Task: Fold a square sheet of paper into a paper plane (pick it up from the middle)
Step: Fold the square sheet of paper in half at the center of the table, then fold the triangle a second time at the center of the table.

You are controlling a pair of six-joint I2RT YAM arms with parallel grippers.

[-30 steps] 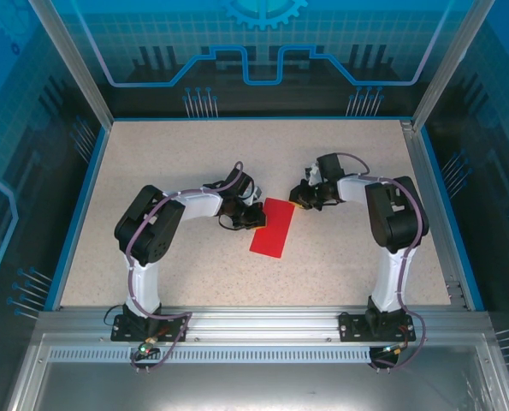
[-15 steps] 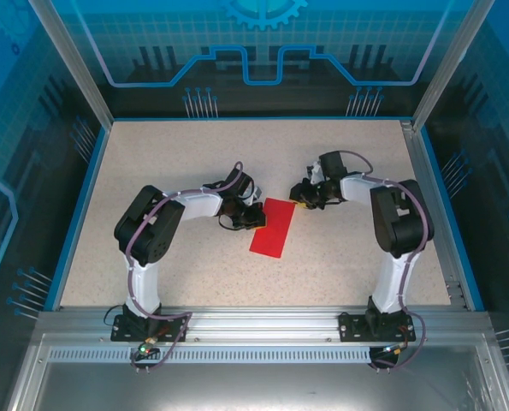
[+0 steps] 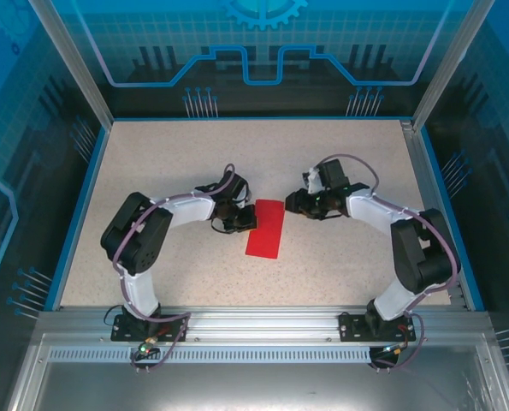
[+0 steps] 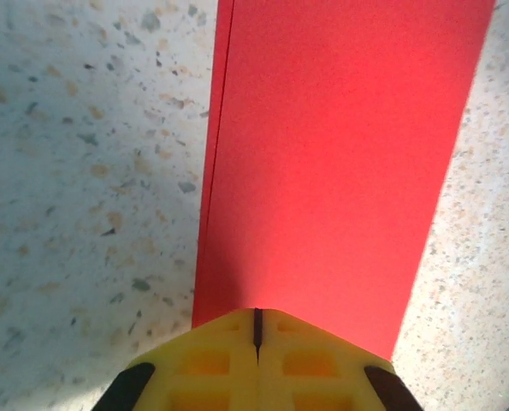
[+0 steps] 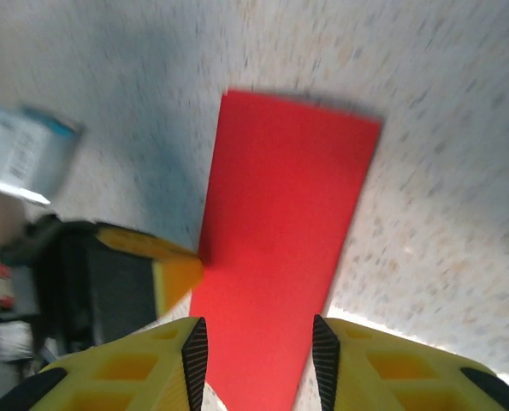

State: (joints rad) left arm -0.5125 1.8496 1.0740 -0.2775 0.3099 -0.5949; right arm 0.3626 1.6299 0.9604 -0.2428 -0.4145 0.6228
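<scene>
1. One fold looked done — the square sheet of paper point(image 3: 265, 229) lay as a narrow red rectangle near the middle of the table point(image 3: 194, 163), its long axis running roughly from 1 o'clock to 7 o'clock in the top view. In the left wrist view, a doubled edge ran along the side of the sheet point(image 4: 322, 154), which suggested a half-fold.
2. At the paper's 10 o'clock edge sat the left gripper point(image 3: 245, 221), its claw pressed together point(image 4: 257, 330), with the red strip running out from under the tips. Whether it pinned the sheet or pinched its edge could not be told.
3. At the paper's 1 o'clock corner was the right gripper point(image 3: 290, 204), its claw spread point(image 5: 258, 351), with the near end of the sheet point(image 5: 280, 231) showing in the gap and nothing pinched.
4. No nose corners, wing folds or pointed dart shape showed — by my judgement the task was early, and most of the folding was left.
</scene>
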